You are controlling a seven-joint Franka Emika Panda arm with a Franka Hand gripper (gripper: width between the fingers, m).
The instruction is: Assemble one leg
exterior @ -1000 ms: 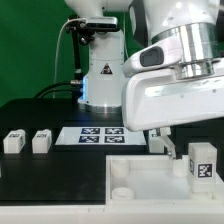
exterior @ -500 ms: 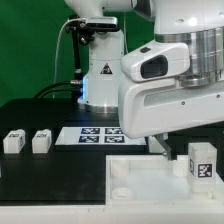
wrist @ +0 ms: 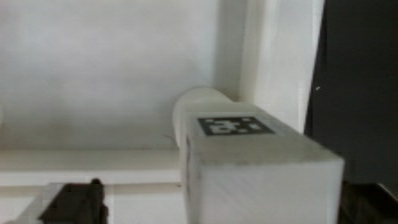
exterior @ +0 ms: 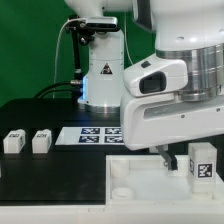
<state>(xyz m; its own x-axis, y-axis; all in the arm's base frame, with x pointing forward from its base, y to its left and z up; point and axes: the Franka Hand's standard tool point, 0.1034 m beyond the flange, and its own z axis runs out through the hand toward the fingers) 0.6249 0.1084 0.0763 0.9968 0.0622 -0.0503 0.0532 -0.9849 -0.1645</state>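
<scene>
A white leg (exterior: 203, 163) with a black-and-white tag stands on the large white panel (exterior: 135, 182) at the exterior view's right. My gripper (exterior: 182, 157) hangs low over the panel by this leg; one dark finger (exterior: 166, 156) shows beside it. In the wrist view the leg (wrist: 249, 160) lies between my two fingers, with the gripper (wrist: 222, 205) open. One finger (wrist: 71, 202) stands clearly apart from the leg. Two more legs (exterior: 14, 142) (exterior: 41, 142) lie on the black table at the exterior view's left.
The marker board (exterior: 88, 135) lies flat on the table behind the panel. The robot's base (exterior: 100, 75) and cables stand at the back. The panel has round corner bosses (exterior: 120, 170) and raised walls.
My arm has come down a little toward the panel, bringing the fingers lower and closer to the leg on the right. The legs on the left have not moved.
</scene>
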